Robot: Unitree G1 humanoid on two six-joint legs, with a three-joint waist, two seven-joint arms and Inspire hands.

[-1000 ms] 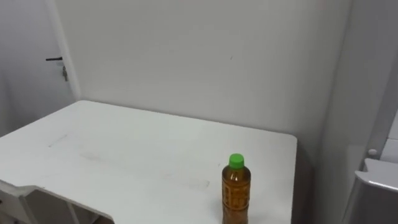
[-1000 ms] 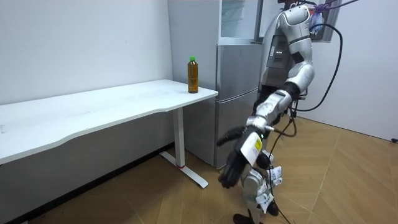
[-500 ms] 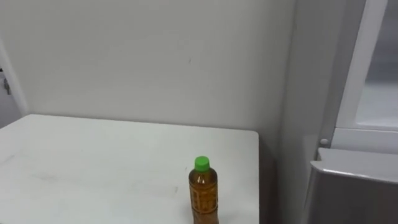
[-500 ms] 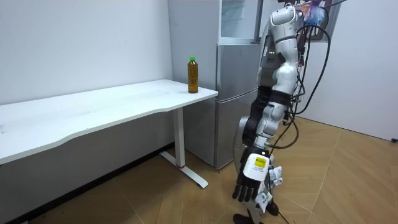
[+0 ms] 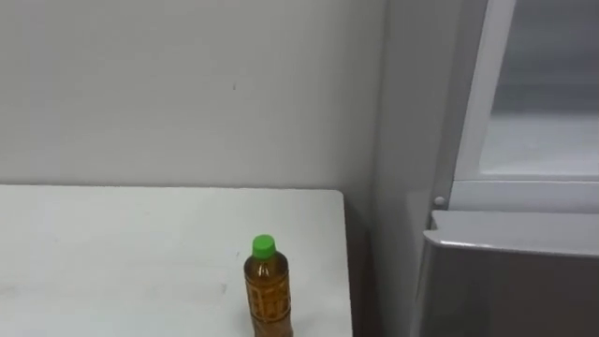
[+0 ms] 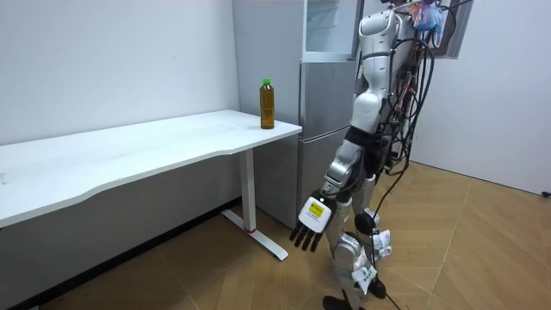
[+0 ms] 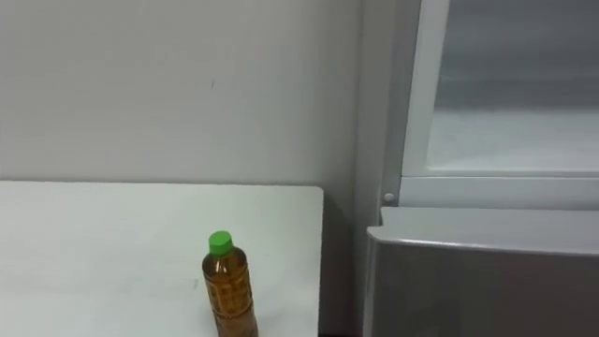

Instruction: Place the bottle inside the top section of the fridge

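Left hand [image 6: 310,226] has dropped to robot's side, fingers slack, empty. Tea bottle [image 5: 267,298] untouched on white table [image 5: 112,248] near fridge [image 5: 505,281]; grasp pending.

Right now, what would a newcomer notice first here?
The green-capped bottle of amber drink stands upright near the right end of the table. Right of it is the grey fridge. In the room view the left hand hangs open and empty before the fridge.

White table [image 6: 129,151] against pale wall [image 6: 112,60]; wood floor [image 6: 482,250].
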